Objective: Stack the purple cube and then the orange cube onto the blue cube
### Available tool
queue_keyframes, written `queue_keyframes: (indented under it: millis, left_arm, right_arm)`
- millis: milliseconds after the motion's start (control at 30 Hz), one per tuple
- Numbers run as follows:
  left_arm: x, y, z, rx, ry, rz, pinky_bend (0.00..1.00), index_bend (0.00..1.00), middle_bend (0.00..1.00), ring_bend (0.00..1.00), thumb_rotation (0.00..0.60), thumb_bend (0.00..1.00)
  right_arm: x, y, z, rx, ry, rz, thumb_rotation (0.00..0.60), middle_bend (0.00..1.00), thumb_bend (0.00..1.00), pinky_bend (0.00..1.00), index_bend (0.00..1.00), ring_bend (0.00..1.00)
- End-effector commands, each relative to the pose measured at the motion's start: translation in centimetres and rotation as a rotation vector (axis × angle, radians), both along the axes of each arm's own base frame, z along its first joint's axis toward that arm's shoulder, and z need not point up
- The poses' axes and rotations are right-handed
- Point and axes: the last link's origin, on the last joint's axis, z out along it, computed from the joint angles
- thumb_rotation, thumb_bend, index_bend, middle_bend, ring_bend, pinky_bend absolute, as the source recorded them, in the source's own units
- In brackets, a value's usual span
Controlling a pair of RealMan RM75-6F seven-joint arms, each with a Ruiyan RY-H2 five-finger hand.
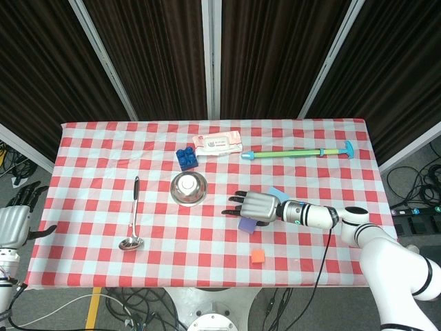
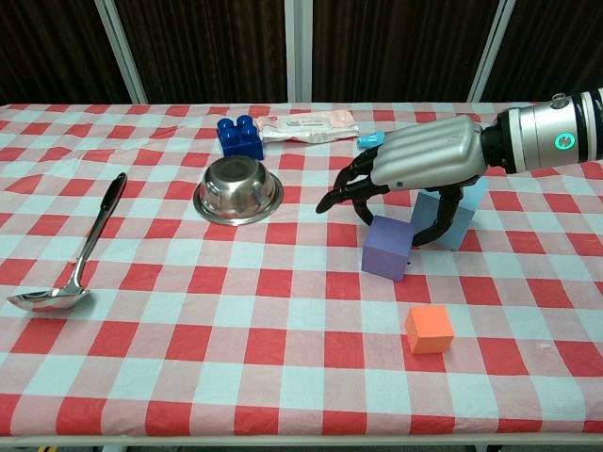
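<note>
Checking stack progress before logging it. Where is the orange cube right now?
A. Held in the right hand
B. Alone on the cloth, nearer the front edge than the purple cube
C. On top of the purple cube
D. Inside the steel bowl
B: the orange cube sits by itself on the cloth in front of the purple cube, over which the right hand hovers.
</note>
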Motion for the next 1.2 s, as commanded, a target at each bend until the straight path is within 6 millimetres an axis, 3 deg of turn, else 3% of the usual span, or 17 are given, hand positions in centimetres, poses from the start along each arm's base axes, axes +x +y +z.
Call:
queue_keyframes:
  millis: [33, 433, 767, 933, 1200]
  left_arm:
    - [0.0, 0.0, 0.0, -0.001, 0.0, 0.0, 0.26, 0.23, 0.21, 0.12, 0.6, 0.09]
    - [-0.1, 0.0, 0.0, 0.001, 0.001, 0.004, 0.26, 0.23, 0.21, 0.12, 0.6, 0.09]
    - [-0.2, 0.0, -0.3, -0.013, 0.016, 0.008, 0.26, 0.23, 0.21, 0.12, 0.6, 0.09]
    - [-0.3, 0.0, -0.4, -0.018, 0.021, 0.014, 0.26, 0.23, 0.21, 0.12, 0.6, 0.09]
    - [-0.4, 0.1, -0.4, -0.012, 0.012, 0.016, 0.26, 0.23, 0.21, 0.12, 0.6, 0.09]
  right_arm:
    - [-0.1, 0.0, 0.1, -0.001, 0.001, 0.0, 0.6, 0.4, 0.18, 0.14, 0.0, 0.09]
    - [0.8, -0.8, 2.8, -0.069, -0.108, -0.011, 0.6, 0.41, 0.18, 0.15, 0.0, 0.1]
    - [1.1, -2.2, 9.2, -0.199, -0.194, -0.047, 0.6, 0.42, 0.18, 0.15, 0.0, 0.1]
    - [-0.5, -2.3, 12.1, -0.243, -0.184, -0.088, 0.6, 0.42, 0.18, 0.15, 0.0, 0.1]
    - [-3.8, -0.8, 14.5, -0.203, -0.1, -0.13, 0.6, 0.42, 0.18, 0.16, 0.0, 0.11]
